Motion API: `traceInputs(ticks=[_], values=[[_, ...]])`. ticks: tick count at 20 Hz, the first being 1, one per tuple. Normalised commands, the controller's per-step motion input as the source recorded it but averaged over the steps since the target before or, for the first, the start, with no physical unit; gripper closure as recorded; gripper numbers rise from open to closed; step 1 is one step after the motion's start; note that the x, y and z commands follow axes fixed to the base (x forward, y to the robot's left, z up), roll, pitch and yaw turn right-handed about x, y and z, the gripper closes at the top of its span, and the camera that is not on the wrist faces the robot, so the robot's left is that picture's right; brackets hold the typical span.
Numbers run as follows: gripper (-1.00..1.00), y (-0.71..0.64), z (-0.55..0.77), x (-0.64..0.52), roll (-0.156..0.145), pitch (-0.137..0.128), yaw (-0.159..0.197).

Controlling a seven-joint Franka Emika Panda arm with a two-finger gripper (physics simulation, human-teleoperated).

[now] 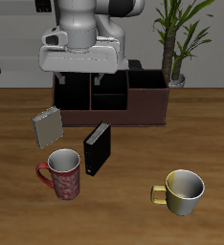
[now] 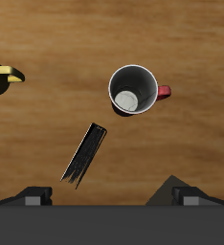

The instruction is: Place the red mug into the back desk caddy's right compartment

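The red mug [image 1: 64, 175], with a pale speckled pattern, stands upright near the table's front edge, its handle pointing away from the black book. From above, the red mug [image 2: 135, 89] shows a grey inside and nothing in it. The back desk caddy [image 1: 112, 99] is a long dark brown box at the table's back. Its right compartment [image 1: 147, 97] is the wide undivided section with reddish-brown walls. My gripper [image 1: 82, 80] hangs open above the caddy's black-walled end, well back from the mug. The wrist view shows the gripper [image 2: 109, 197] with its fingers far apart and nothing between them.
A small upright black book [image 1: 97, 149] stands between the mug and the caddy. A tilted grey block [image 1: 47, 126] lies farther back beside the mug. A yellowish-cream mug [image 1: 183, 190] sits near the front edge. A potted plant [image 1: 175, 43] stands behind the caddy.
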Motion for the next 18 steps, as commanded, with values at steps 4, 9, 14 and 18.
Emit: traceInputs(ticks=[4, 9, 14, 18], values=[[-1.0, -0.31, -0.01, 0.15, 0.003, 0.007, -0.021], [-1.0, -0.18, -0.03, 0.14, 0.022, -0.016, -0.007], [-1.0, 0.05, -0.09, 0.13, 0.013, -0.029, 0.018], [-1.0, 0.11, -0.09, 0.21, 0.015, 0.025, 0.03]])
